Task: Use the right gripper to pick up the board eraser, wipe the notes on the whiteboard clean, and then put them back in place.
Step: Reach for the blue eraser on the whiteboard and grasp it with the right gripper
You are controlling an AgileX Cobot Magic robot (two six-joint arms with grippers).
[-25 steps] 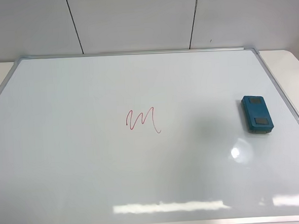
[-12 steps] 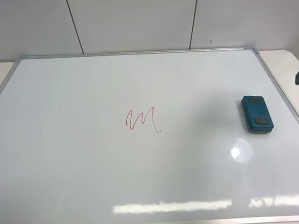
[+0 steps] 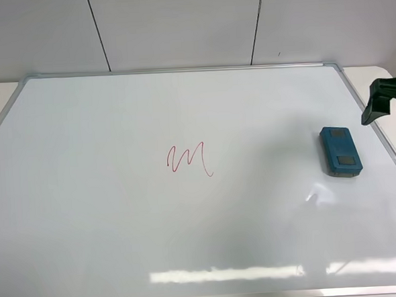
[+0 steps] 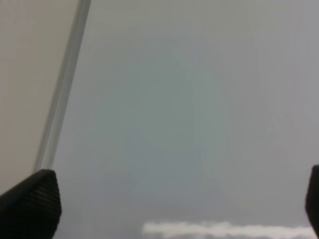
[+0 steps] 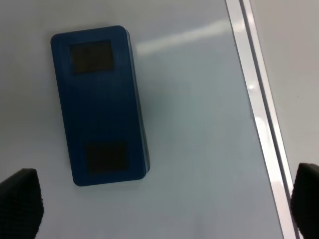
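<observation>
Whiteboard (image 3: pixel 88 229): lies flat and covers nearly the whole worktop. Its silver frame (image 3: pixel 180 69) follows all four edges, and lamp glare (image 3: pixel 226 274) streaks the glossy face by the near edge.
Left gripper (image 4: pixel 172 209): fingers wide apart and empty, above bare board beside a stretch of frame. The high camera does not show it, so I cannot tell which edge.
Notes (image 3: pixel 189 160): a red squiggle about the middle of the board, unwiped, well apart from the eraser.
Board eraser (image 3: pixel 340 152): flat on the board just inside the right edge, about halfway between the near and far edges. Its long side runs roughly along that edge, with the two grey patches up.
Right gripper (image 5: pixel 164 209): fingers spread wide and empty, above the right-edge frame. It is a little farther back than the eraser and not touching it.
Step in hand: the approach to the pick, as I judge it.
Alignment: in the wrist view the opening lies across the eraser's short width, so little wrist turn looks needed. The block sits toward one finger, though. The claw should shift inward from the right edge and toward the near edge until the eraser is centred.
Descent: straight down, with the fingers clearing both long sides. Close at mid-length, between the grey patches, so the block does not swivel while wiping.
Risk: a fingertip could land on top of the block or nudge it across the slick surface. The frame is also close on the outer side.
</observation>
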